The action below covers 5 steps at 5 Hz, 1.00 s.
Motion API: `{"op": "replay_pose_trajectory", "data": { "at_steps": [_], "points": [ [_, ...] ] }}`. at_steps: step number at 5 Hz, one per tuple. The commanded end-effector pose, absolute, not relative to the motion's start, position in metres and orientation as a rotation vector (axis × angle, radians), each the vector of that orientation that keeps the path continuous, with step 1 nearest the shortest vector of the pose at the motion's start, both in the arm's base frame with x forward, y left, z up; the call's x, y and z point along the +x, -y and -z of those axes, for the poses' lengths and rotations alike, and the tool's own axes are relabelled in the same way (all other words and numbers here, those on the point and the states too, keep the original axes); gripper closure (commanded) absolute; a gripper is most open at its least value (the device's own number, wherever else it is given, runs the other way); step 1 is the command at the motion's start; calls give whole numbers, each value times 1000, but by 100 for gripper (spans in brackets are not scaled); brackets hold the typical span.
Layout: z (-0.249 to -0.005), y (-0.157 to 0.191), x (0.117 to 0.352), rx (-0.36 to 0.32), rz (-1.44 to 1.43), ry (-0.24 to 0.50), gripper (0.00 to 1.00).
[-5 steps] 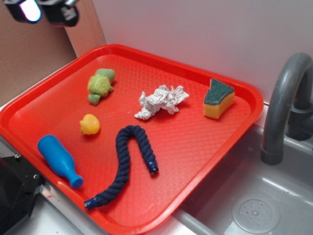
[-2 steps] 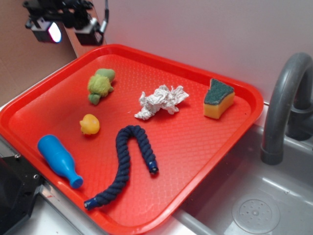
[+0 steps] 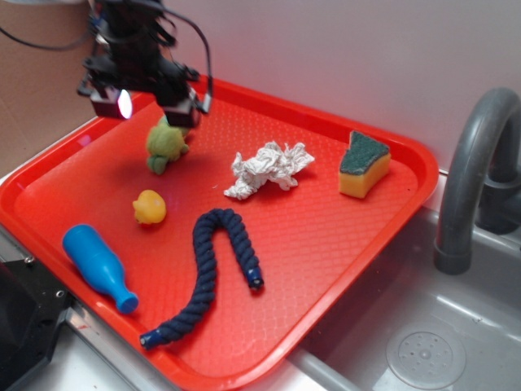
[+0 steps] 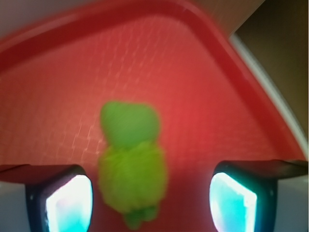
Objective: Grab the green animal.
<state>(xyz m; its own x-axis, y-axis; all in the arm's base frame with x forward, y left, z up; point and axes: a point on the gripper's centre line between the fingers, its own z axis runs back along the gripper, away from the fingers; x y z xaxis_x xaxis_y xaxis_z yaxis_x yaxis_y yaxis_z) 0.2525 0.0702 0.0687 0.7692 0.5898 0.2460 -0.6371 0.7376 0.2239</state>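
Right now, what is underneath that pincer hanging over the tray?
Below the open pincer lies the green animal, flat on the red tray. From the side view the pincer covers the toy's head end, so that part is hidden there.

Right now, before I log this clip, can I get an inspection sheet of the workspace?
Surface: red tray beside a sink.
Job's things: green plush toy lying on the tray, not gripped.
Clutter: rubber duck, blue bottle, navy rope, crumpled paper, sponge.
Grippers: gripper above the toy, jaws open, toy between them in the wrist view.
Cables: black cable on the arm.
Surroundings: grey faucet, white wall.
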Motion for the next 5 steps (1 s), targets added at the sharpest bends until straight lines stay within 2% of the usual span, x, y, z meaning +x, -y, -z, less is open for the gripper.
{"op": "replay_pose_trajectory", "data": {
  "at_steps": [1, 2, 3, 5],
  "points": [
    [-63, -74, 269, 317, -734, 223, 0],
    [-60, -80, 270, 232, -733, 171, 0],
    [-58, -79, 265, 162, -647, 170, 100],
    [-57, -75, 264, 163, -585, 210, 100]
  ]
}}
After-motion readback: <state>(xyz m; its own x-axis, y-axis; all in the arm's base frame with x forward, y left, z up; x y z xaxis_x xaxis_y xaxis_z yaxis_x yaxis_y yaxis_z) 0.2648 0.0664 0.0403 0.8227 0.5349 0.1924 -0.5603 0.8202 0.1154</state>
